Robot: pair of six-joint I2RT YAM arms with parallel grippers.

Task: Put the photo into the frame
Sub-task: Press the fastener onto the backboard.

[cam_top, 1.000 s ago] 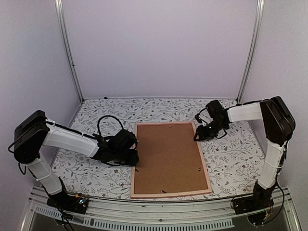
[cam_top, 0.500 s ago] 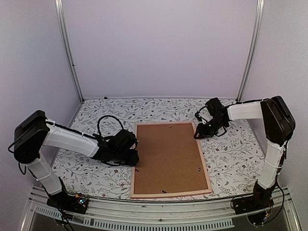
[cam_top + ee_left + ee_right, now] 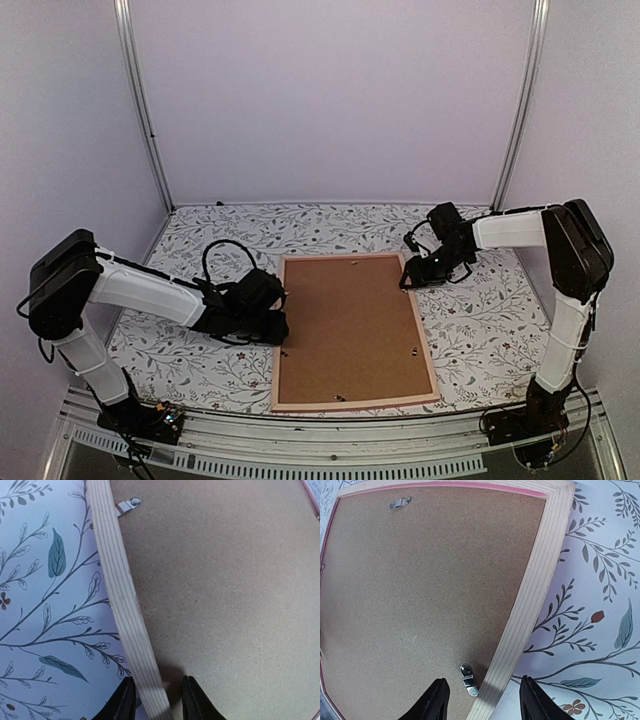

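Note:
The pink frame (image 3: 426,340) lies face down mid-table with a brown hardboard backing (image 3: 350,325) filling it. The photo is hidden. My left gripper (image 3: 281,329) sits low at the frame's left rail (image 3: 120,595). It is open, one finger on the cloth side and the other over the backing (image 3: 230,590), with a gap beside the rail. My right gripper (image 3: 407,280) is open at the far right rail (image 3: 532,600). Its fingers straddle that rail and a small metal turn clip (image 3: 469,679) without touching either.
A floral cloth (image 3: 480,330) covers the table. More metal clips sit along the backing's edges (image 3: 400,502) (image 3: 128,503). Walls and aluminium posts enclose the back and sides. The table's metal front rail (image 3: 330,455) runs just below the frame's near edge.
The right gripper has shifted slightly along the frame's right rail and its jaws have spread wider. The left arm and the frame have not moved.

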